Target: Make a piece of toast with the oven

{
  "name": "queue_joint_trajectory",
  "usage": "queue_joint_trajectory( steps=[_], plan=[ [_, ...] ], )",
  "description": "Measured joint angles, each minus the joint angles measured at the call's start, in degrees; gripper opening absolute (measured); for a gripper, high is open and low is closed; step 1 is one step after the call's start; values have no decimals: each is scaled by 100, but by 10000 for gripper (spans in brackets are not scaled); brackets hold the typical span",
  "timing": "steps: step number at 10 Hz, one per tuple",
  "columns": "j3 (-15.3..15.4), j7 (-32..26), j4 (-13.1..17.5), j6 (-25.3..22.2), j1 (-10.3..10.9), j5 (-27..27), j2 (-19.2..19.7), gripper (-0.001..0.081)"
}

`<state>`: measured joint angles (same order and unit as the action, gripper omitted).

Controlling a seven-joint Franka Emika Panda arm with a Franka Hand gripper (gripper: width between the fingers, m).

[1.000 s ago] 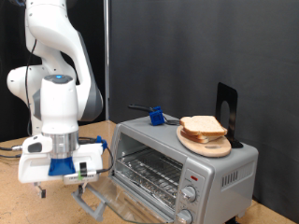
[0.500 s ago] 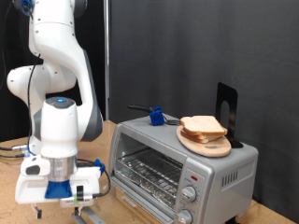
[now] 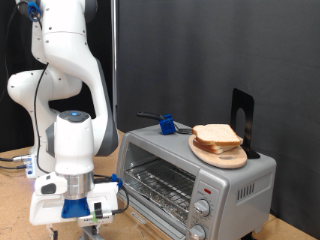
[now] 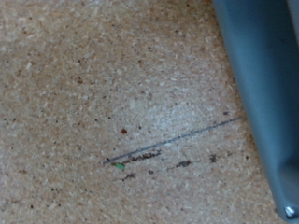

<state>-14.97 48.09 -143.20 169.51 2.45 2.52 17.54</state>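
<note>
two bread slices sit stacked on the round wooden board (image 3: 221,153) atop the toaster oven (image 3: 200,180); the upper slice (image 3: 216,134) looks light, soft and crumbly, so we'd pinch its crust edges gently. our hand (image 3: 82,212) hangs low by the oven door; its fingers are wide apart.

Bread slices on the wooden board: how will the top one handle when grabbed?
The top slice looks soft, so it will probably flex and dent. It lies loose on another slice on the board, so a push likely slides it. Probably light.
</note>
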Motion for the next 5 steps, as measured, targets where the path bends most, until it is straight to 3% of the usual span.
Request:
queue_joint_trajectory(
  steps=[1, 5],
  plan=[
    [35, -151, -41, 1, -48, 46, -106, 806],
    [630, -1494, -326, -58, -709, 1029, -854, 806]
  ],
)
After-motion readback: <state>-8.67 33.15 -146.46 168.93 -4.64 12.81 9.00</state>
